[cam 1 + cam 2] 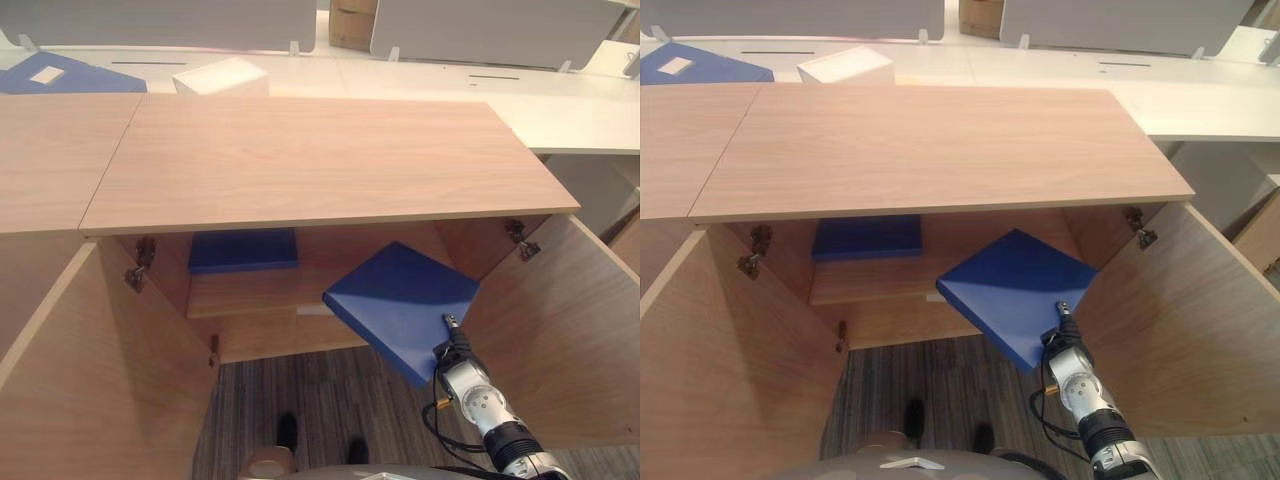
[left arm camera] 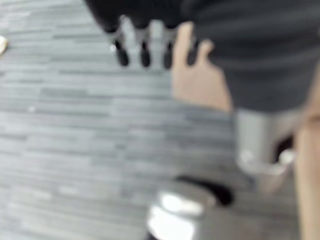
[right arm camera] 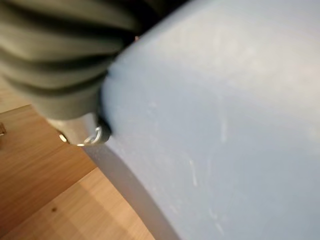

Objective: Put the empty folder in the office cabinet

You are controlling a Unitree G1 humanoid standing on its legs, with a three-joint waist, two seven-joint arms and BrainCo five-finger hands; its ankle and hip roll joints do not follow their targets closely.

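Note:
A blue folder [image 1: 402, 300] hangs tilted in the cabinet's [image 1: 330, 160] open front, level with the inner shelf [image 1: 250, 295]. My right hand [image 1: 455, 348] holds it by its near corner. The thumb tip lies on top of the folder and the fingers underneath are hidden. In the right wrist view the folder's [image 3: 225, 125] face sits right against the hand's dark cover [image 3: 60, 60]. My left hand [image 2: 142, 45] hangs low over the striped carpet with its fingers straight and nothing in it.
Another blue folder [image 1: 243, 250] lies flat at the back left of the shelf. Both cabinet doors stand wide open, left [image 1: 100, 380] and right [image 1: 560, 330]. On the white desk behind are a blue folder [image 1: 60, 75] and a white box [image 1: 220, 75].

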